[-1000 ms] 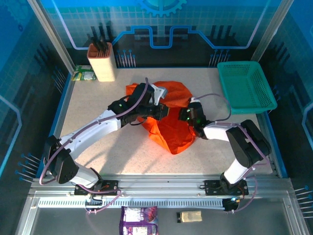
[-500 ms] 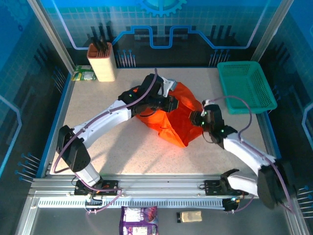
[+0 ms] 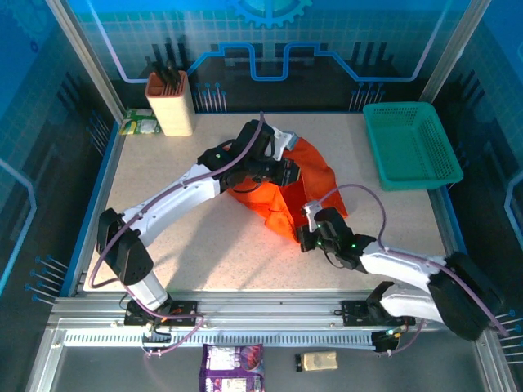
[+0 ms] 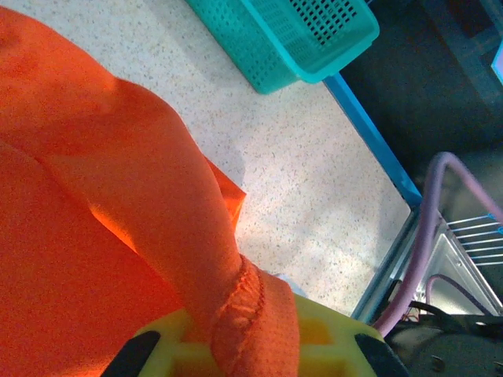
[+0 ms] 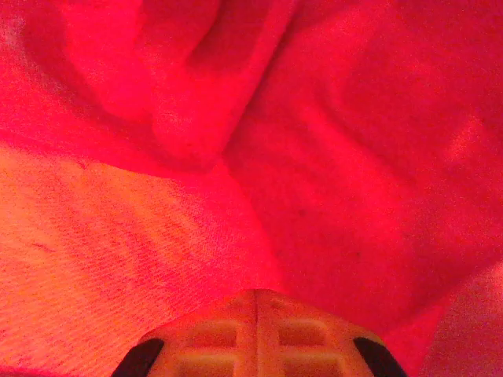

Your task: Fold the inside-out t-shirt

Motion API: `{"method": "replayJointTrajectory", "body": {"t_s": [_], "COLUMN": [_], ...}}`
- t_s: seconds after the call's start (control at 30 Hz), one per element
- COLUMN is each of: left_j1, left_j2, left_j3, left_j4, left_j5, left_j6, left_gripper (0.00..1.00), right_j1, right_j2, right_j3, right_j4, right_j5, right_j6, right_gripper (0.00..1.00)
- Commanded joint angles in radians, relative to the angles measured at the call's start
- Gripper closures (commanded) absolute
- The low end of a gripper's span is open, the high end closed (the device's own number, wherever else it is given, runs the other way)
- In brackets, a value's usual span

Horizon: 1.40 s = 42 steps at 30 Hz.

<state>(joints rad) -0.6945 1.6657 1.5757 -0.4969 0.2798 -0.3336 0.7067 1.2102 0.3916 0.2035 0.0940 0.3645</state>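
While the top view has the inside-out t-shirt bunched mid-way across the table, the left wrist view shows the left gripper clamped on its hem and the right wrist view shows the right gripper closed against cloth at the near edge, hold unclear, so straightening seems in hand, calling for an outward pull.

The shirt is thin matt cloth, finely knit, with a stitched hem — soft and creased. The bench looks like speckled stone, smooth and dull. The basket is teal plastic mesh, faintly glossy. The rail is brushed metal.
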Motion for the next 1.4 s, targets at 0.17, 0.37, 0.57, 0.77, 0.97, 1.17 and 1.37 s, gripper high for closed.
{"method": "replayJointTrajectory", "body": {"t_s": [0.17, 0.37, 0.57, 0.77, 0.97, 1.17, 1.37], "left_j1": [0.001, -0.002, -0.008, -0.04, -0.091, -0.15, -0.171], "left_j2": [-0.084, -0.119, -0.117, -0.076, -0.012, 0.017, -0.003], "left_j3": [-0.029, -0.038, -0.035, 0.036, 0.189, 0.376, 0.456], "left_j4": [-0.077, -0.118, -0.071, -0.071, -0.076, -0.133, -0.138], "left_j5": [0.029, -0.017, 0.047, 0.083, 0.129, 0.154, 0.18], "left_j6": [0.043, 0.073, 0.063, 0.067, 0.063, 0.077, 0.064], "left_gripper": [1.0, 1.0, 1.0, 1.0, 1.0, 1.0, 1.0], "right_j1": [-0.025, -0.109, -0.138, -0.124, -0.086, -0.085, -0.086], "right_j2": [0.289, 0.322, 0.382, 0.487, 0.607, 0.687, 0.719], "right_j3": [0.137, 0.174, 0.232, 0.29, 0.351, 0.441, 0.535], "right_j4": [0.301, 0.386, 0.417, 0.513, 0.614, 0.612, 0.504], "right_j5": [-0.106, -0.166, -0.234, -0.215, -0.124, -0.077, -0.098], "right_j6": [-0.339, -0.257, -0.16, -0.04, 0.058, 0.103, 0.104], "right_gripper": [1.0, 1.0, 0.99, 0.96, 0.94, 0.9, 0.78]}}
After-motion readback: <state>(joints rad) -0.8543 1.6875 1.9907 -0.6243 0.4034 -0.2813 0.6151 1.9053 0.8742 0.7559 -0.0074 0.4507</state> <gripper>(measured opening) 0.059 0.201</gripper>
